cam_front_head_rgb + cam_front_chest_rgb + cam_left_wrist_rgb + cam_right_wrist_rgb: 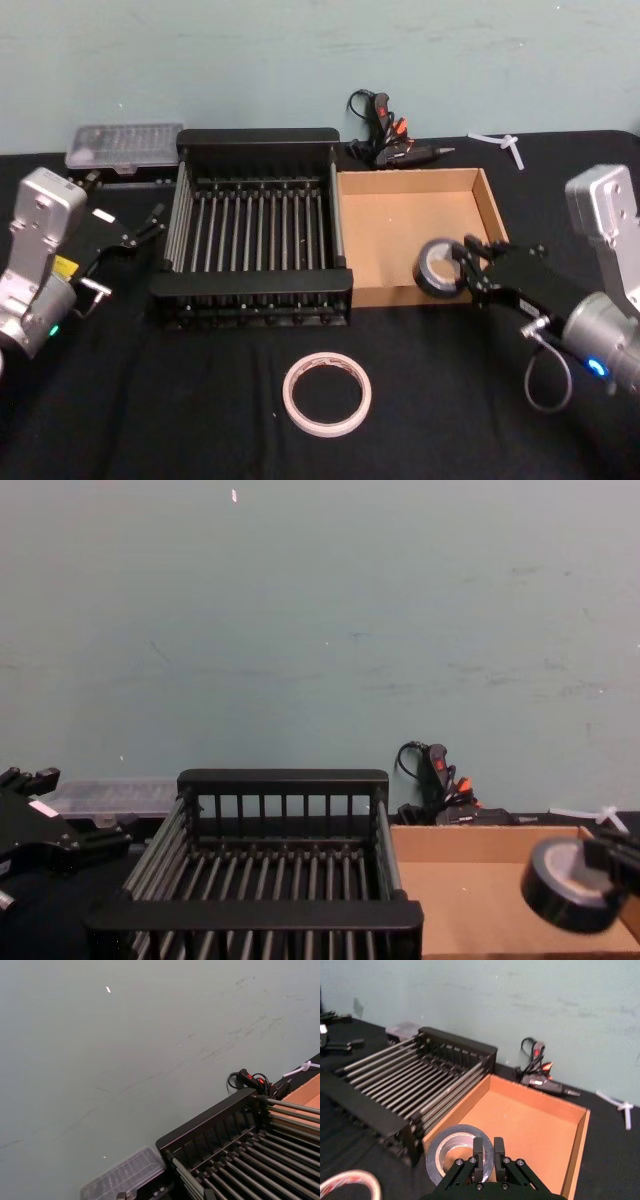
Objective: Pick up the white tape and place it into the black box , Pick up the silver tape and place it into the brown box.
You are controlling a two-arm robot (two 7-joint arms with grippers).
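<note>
Jaws of the right gripper (468, 268) are closed on the silver tape (437, 267), which we see at centre right, over the near edge of the brown box (400, 215). At lower centre the white tape (327, 393) lies on the table (200, 400), before the black box (255, 228). At far left the left gripper (155, 222) has its jaws open.

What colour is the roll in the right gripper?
Dull silver-grey, with a pale core: the silver tape, clearest in the right wrist view.

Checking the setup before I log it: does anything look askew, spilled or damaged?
Nothing stands out. The right claw holds the silver tape over the brown box; the white tape lies flat before the black box.
</note>
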